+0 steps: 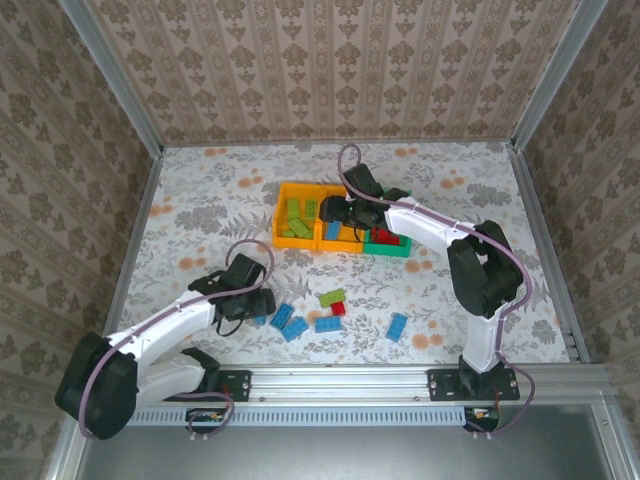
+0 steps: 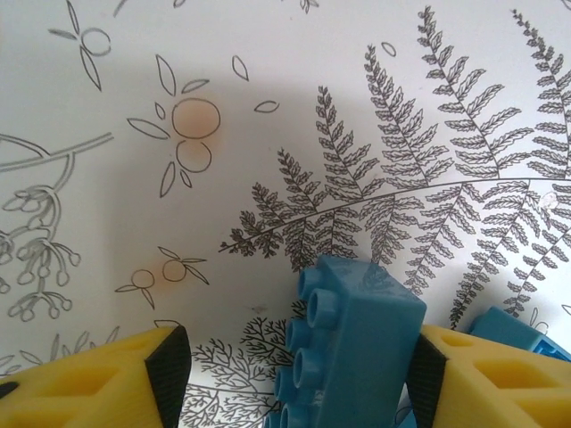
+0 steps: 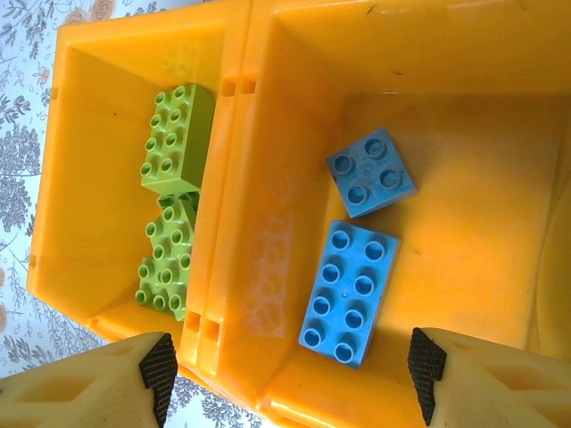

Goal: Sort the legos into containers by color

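Seen from above, the right gripper hangs over the middle orange bin in the row of bins. The left gripper sits low over the table, nearer the arm bases than the bins, among loose bricks.

The right wrist camera shows what the top view hides. Its fingers are spread and empty above two blue bricks in that bin, and lime green bricks lie in the orange bin beside it.

The left wrist camera shows that gripper's fingers spread around a blue brick. The brick seems to touch one pad, with a gap at the other.
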Controlling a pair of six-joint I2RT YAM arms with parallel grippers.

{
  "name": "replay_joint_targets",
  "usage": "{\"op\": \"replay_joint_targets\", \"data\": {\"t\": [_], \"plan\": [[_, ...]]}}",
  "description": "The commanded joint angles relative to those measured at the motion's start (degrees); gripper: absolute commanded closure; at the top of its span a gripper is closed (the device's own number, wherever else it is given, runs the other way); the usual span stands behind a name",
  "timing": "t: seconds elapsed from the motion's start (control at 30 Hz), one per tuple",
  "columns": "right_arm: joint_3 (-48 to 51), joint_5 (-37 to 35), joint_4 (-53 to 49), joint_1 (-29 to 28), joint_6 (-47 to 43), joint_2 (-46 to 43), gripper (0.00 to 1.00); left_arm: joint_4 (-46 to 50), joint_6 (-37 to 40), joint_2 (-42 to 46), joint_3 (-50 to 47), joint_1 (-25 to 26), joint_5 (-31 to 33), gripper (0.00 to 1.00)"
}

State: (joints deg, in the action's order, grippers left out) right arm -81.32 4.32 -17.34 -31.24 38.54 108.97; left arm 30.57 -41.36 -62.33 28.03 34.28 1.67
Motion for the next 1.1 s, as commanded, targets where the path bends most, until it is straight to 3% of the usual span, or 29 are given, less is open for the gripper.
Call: {"op": "replay_joint_targets", "data": {"t": [0.0,0.13,0.5,0.77,0.93,1.07], "plan": [[0.8,-1.0,-0.9,0.0,-0.2,-2.7,0.27,-1.3,-0.3,-1.6,-0.6,-0.2,-1.5,0.36],[1.2,-0.8,-0.7,0.0,-0.4,-3.7,0.27,-2.4,0.1,-4.0,-0.1,0.1,-1.7,0.42],[4.3,-3.2,-1.6,0.0,-1.3,-10.4,0.24,-4.2,0.7,-6.7,1.8,0.5,-1.5,0.70],[15.0,-9.5,-6.8,-0.4,-0.8,-21.3,0.24,-4.4,3.2,-7.6,8.4,0.4,0.0,0.75],[27.1,-13.4,-10.7,-1.6,6.2,-31.2,0.22,-5.1,8.1,-12.8,20.1,0.2,0.2,0.75],[34.7,-15.0,-15.0,-3.5,11.4,-38.0,0.22,-6.9,13.1,-20.6,31.3,0.2,-3.2,0.75]]}}
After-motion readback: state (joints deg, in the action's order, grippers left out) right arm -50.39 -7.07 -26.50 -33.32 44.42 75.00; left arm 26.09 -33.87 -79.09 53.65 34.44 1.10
